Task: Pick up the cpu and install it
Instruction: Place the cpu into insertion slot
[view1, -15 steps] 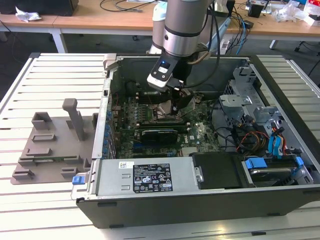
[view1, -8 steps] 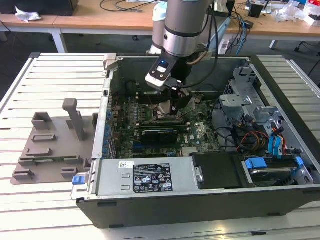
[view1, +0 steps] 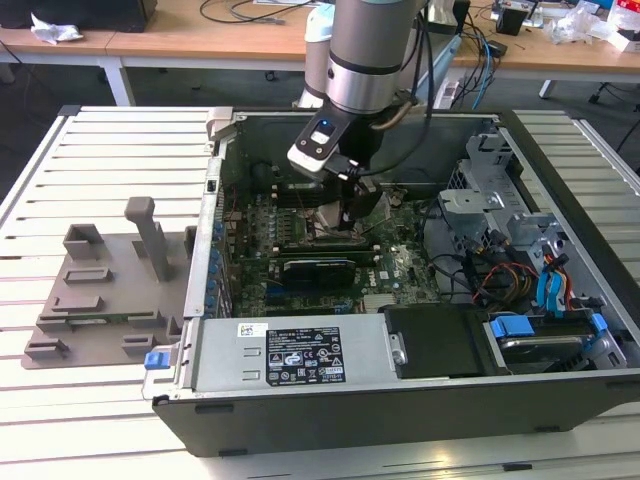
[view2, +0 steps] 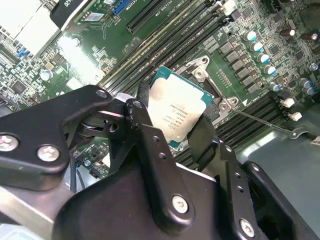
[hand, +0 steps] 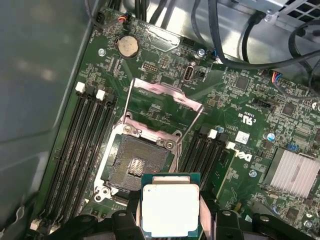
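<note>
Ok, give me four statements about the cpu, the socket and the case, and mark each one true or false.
1. The gripper is shut on the cpu. True.
2. The cpu is seated in the socket. False: the gripper holds it, and the socket is empty.
3. The socket's metal frame is closed flat. False: it is swung up, open.
4. The computer case lies open on the table. True.

A grey fixture (view1: 95, 290) rests on the slatted table (view1: 110, 160).
</note>
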